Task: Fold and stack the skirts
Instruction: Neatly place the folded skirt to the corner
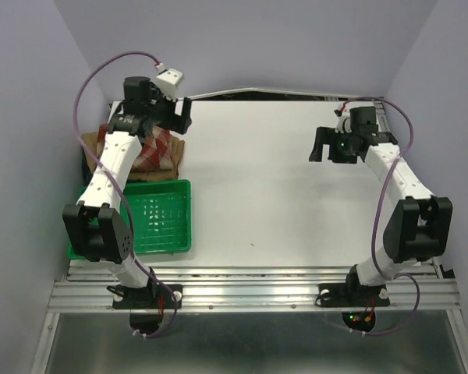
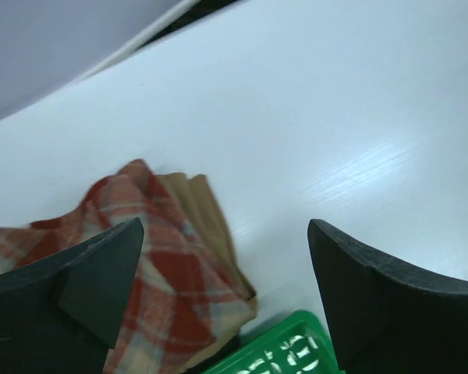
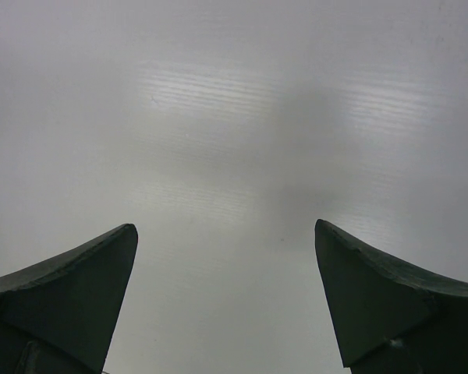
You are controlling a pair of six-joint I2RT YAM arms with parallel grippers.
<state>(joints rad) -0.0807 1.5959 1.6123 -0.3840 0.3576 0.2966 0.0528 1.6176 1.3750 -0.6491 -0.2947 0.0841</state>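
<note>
The red-and-cream plaid skirt [image 1: 157, 148] lies folded on top of tan-brown skirts [image 1: 165, 167] at the far left of the table, just beyond the green tray [image 1: 165, 215]. In the left wrist view the plaid skirt [image 2: 152, 265] sits over a tan skirt edge [image 2: 210, 222]. My left gripper [image 1: 181, 115] is open and empty, raised above the table just right of the pile. My right gripper [image 1: 321, 145] is open and empty above bare table at the right. Its wrist view shows only white table between the fingers [image 3: 382, 304].
The green ribbed tray stands empty at the near left, its corner also in the left wrist view [image 2: 281, 351]. White walls close in on the table's left, back and right. A metal rail [image 1: 249, 292] runs along the near edge.
</note>
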